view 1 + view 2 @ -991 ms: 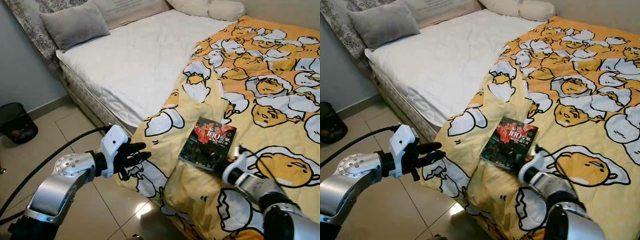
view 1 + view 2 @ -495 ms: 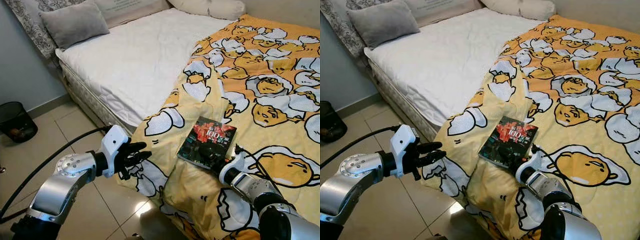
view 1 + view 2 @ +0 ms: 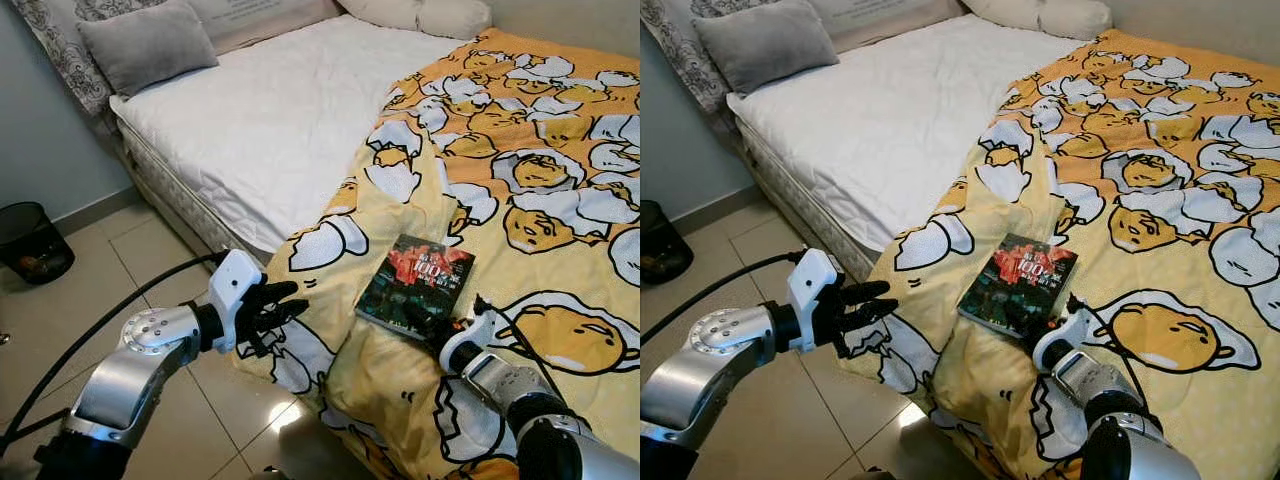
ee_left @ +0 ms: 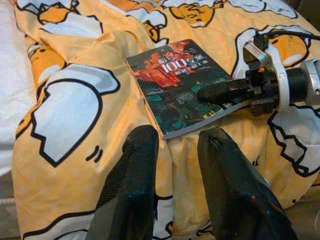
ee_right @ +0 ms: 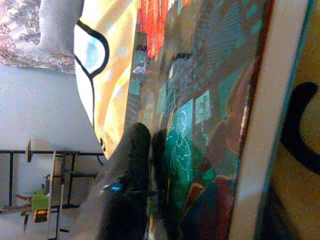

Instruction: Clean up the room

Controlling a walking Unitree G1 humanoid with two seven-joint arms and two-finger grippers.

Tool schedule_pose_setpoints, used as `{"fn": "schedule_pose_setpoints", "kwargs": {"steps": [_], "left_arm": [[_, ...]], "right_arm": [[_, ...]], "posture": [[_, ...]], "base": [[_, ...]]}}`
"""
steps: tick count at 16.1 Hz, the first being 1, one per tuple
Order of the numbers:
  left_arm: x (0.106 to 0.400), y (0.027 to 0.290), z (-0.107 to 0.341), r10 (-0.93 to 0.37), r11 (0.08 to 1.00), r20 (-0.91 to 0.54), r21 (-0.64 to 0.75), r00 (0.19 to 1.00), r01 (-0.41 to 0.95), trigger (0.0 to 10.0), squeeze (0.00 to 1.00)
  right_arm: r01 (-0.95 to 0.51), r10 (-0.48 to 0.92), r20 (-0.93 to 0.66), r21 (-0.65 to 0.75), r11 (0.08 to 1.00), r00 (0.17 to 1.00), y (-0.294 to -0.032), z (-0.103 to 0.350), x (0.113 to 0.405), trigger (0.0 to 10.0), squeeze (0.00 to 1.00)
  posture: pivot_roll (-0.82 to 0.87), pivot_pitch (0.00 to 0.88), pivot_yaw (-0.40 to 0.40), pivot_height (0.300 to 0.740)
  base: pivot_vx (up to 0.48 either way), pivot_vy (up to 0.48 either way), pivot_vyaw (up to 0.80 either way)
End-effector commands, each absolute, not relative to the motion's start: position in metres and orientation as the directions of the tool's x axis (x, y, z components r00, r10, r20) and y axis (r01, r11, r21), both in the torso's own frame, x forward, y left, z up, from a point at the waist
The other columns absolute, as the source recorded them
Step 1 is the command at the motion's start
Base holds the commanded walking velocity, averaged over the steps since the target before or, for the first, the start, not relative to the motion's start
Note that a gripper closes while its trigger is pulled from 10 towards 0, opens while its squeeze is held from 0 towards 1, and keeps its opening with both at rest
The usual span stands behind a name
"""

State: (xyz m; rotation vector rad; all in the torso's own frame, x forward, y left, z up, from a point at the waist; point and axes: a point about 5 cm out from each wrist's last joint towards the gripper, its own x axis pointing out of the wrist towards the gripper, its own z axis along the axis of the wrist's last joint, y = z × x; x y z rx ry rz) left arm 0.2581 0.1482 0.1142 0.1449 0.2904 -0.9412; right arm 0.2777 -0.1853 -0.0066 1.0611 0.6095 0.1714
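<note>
Fingertips of the right gripper (image 4: 212, 93) rest on the dark glossy paperback book (image 3: 415, 285), seemingly straddling its near edge for lifting, on the yellow egg-print quilt (image 3: 540, 130). At nine o'clock, the left gripper (image 3: 275, 310) hovers, fingers parted.

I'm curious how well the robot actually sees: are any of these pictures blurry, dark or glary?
Left eye view: sharp and evenly lit, with a bright glare patch on the floor tiles. Left wrist view: the book is crisp, the near black fingers soft. Right wrist view: too close, so the book cover is smeared and blurred.
</note>
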Motion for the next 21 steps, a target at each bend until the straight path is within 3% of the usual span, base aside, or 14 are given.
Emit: {"fn": "schedule_pose_setpoints", "kwargs": {"steps": [1,9,12,15,17,19,20,21], "left_arm": [[0.262,0.149,0.117,-0.764,0.588,-0.311,0.024,0.565,0.808,10.0,0.0],[0.262,0.141,0.115,-0.769,0.589,-0.298,0.015,0.566,0.808,10.0,0.0],[0.262,0.141,0.115,-0.771,0.606,-0.276,-0.042,0.574,0.795,10.0,0.0],[0.268,0.141,0.121,-0.761,0.643,-0.241,-0.154,0.603,0.75,10.0,0.0],[0.275,0.14,0.128,-0.763,0.646,-0.189,-0.25,0.618,0.721,10.0,0.0],[0.288,0.142,0.137,-0.707,0.702,-0.069,-0.19,0.704,0.686,10.0,0.0],[0.295,0.143,0.149,-0.65,0.702,0.12,-0.283,0.75,0.654,10.0,0.0],[0.296,0.143,0.15,-0.639,0.703,0.127,-0.302,0.758,0.644,10.0,0.0]], "right_arm": [[0.131,0.423,-0.373,0.857,0.499,0.826,-0.183,-0.005,0.28,0.0,0.0],[0.035,0.456,-0.302,0.862,0.506,0.837,-0.183,-0.004,0.275,0.0,0.0],[-0.073,0.505,-0.194,0.885,0.461,0.841,-0.192,0.008,0.274,0.0,0.0],[-0.296,0.629,-0.021,0.87,0.394,0.777,-0.197,0.037,0.272,0.0,0.0],[-0.406,0.68,0.044,0.83,0.383,0.732,-0.194,0.057,0.276,0.0,0.0],[-0.477,0.717,0.089,0.802,0.36,0.691,-0.187,0.073,0.28,0.0,0.0],[-0.512,0.739,0.117,0.791,0.335,0.664,-0.181,0.082,0.281,0.0,0.0],[-0.52,0.744,0.121,0.788,0.33,0.657,-0.179,0.084,0.281,0.0,0.0]], "posture": [[-0.03,0.0,0.062,0.74],[-0.02,0.0,0.047,0.74],[-0.02,0.0,0.035,0.74],[-0.04,0.0,0.036,0.74],[-0.05,0.0,0.045,0.74],[-0.05,0.0,0.049,0.74],[-0.05,0.0,0.05,0.74],[-0.05,0.0,0.05,0.74]], "base": [[0.0,0.0,0.0],[0.0,0.0,0.0],[0.0,0.0,0.0],[0.0,0.0,0.0],[0.0,0.0,0.0],[0.0,0.0,0.0],[0.0,0.0,0.0],[0.0,0.0,0.0]]}}
